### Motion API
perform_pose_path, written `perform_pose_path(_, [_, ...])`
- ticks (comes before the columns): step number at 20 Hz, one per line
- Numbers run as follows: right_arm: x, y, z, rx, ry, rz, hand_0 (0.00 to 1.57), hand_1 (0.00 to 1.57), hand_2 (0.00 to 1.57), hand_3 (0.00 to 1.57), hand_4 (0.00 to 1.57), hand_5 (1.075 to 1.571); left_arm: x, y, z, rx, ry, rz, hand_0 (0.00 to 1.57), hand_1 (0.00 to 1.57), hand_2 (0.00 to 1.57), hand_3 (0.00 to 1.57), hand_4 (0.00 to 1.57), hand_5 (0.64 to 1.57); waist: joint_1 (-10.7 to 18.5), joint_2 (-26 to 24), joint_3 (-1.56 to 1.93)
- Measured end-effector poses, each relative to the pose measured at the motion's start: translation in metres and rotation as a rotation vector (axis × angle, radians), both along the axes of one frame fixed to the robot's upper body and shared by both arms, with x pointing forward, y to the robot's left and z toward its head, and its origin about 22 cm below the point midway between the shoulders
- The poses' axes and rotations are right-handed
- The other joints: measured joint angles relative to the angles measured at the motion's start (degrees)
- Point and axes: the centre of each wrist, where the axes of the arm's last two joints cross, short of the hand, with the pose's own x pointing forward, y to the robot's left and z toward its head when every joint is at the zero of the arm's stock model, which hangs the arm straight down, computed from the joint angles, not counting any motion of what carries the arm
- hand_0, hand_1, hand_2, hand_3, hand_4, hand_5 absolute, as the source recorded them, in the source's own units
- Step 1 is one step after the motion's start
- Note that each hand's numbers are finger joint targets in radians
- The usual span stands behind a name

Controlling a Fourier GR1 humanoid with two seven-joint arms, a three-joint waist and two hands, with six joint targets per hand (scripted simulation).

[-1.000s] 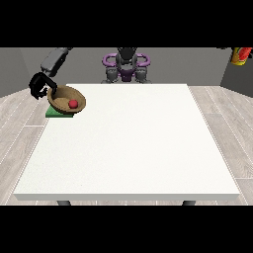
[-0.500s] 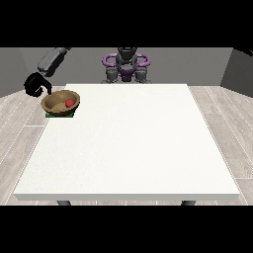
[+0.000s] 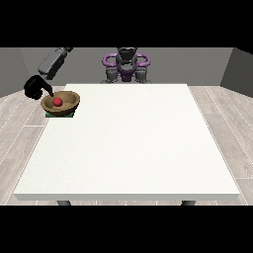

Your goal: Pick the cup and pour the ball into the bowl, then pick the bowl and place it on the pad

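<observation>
A brown wooden bowl (image 3: 63, 105) with a red ball (image 3: 57, 102) inside rests on the green pad (image 3: 60, 115) near the table's far left corner. The black hand at the view's left (image 3: 35, 89) is just left of the bowl and slightly above it. One of its fingers (image 3: 49, 91) curls down onto the bowl's far-left rim. No cup shows in this view. The hand at the view's right is not visible.
The white table (image 3: 128, 143) stretches wide in front of and to the right of the bowl. The robot's torso (image 3: 126, 64) stands behind the far edge. The pad lies close to the table's left edge.
The hand and the bowl have moved together a little to the left. The bowl, tilted before, now sits level over the green pad.
</observation>
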Motion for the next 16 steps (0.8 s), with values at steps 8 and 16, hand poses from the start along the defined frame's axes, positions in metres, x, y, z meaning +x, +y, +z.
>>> perform_pose_path(8, [0.008,0.002,0.013,-0.062,-0.022,0.005,0.0,0.0,0.21,0.0,0.0,1.442,-0.002,0.004,0.005,0.011,-0.037,-0.002,0.0,0.0,0.0,0.0,1.2,1.568,1.3,2.2,-0.01])
perform_pose_path(16, [0.008,-0.003,0.014,-0.102,0.093,0.073,0.0,0.0,0.0,0.0,0.0,1.383,0.01,-0.02,-0.004,0.01,0.01,-0.041,0.0,0.0,0.0,0.0,1.19,1.569,2.4,-1.6,-0.05])
